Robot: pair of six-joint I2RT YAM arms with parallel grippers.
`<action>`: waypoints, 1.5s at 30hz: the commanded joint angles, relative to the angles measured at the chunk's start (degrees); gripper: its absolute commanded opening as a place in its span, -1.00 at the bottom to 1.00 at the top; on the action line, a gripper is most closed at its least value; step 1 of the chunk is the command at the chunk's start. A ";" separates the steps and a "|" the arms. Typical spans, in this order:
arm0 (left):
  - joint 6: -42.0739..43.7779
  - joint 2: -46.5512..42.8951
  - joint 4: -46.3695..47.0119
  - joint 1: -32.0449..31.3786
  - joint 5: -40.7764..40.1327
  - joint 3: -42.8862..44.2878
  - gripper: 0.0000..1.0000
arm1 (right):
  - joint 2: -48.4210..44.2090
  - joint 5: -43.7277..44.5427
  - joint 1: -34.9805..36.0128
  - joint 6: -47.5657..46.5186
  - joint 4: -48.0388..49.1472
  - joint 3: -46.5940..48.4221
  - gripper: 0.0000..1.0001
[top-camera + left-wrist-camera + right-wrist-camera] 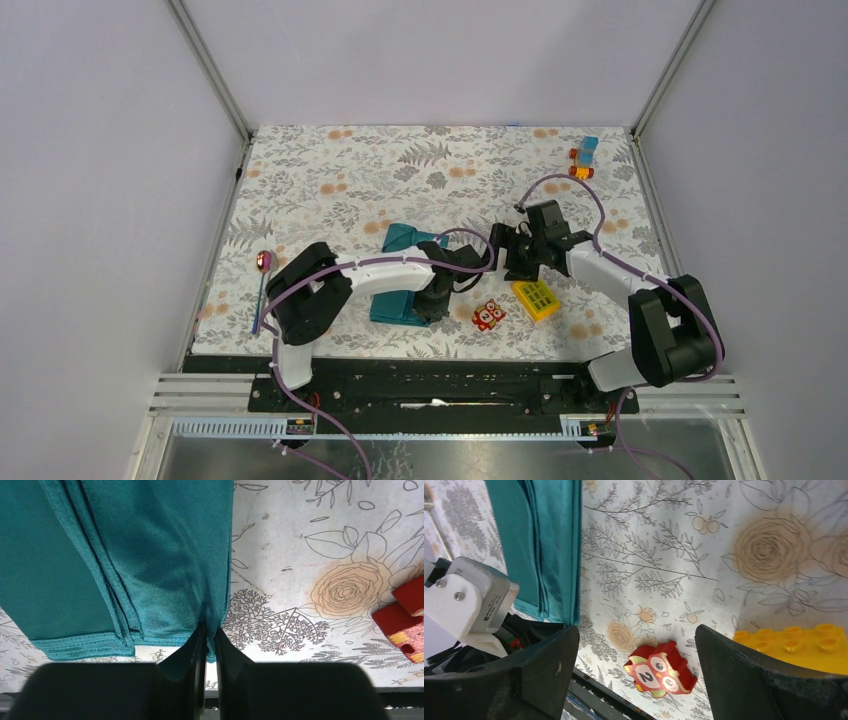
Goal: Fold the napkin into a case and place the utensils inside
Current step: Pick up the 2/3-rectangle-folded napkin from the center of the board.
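Bench (pixel 330 170): floral-printed top inside a white-walled booth.
Spoon (pixel 260 290): lay at the far left edge, well apart from the cloth, handle running near-to-far.
Napkin (pixel 395 305): folded teal strip at centre, long axis near-to-far.
Left pincer (pixel 209 630): clamped on the cloth's near right corner; this was the nearer arm.
Right pincer (pixel 636 640): fingers apart, holding nothing, right of the cloth, above red owl toy (pixel 660 674).
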 commanded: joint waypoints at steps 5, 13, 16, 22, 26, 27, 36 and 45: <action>0.01 -4.63 2.34 0.62 -1.77 -2.93 -0.96 | 6.22 -10.97 0.83 6.01 11.57 -0.39 0.86; -0.40 -11.05 2.54 0.82 -1.86 -3.78 -1.00 | 15.07 -17.60 4.69 17.63 28.89 0.59 0.97; -0.35 -12.80 2.53 1.12 -1.54 -4.41 -1.00 | 17.60 -17.52 6.21 21.87 33.32 1.15 0.99; 0.37 -14.29 2.58 1.41 -0.68 -4.90 -1.00 | 22.85 -16.49 8.47 28.24 39.96 1.98 0.97; 0.96 -14.61 2.58 1.69 -0.34 -4.95 -1.00 | 25.93 -16.52 9.17 30.80 43.50 2.46 0.85; 1.01 -14.70 2.58 1.76 -0.28 -4.91 -1.00 | 26.33 -16.05 9.21 30.83 43.59 2.61 0.81; 1.45 -15.36 4.10 1.87 1.27 -5.23 -1.00 | 29.00 -13.70 9.10 30.51 44.97 3.51 0.43; 1.28 -16.28 5.99 1.88 2.88 -5.96 -1.00 | 29.87 -12.37 8.08 25.99 42.63 6.47 -0.05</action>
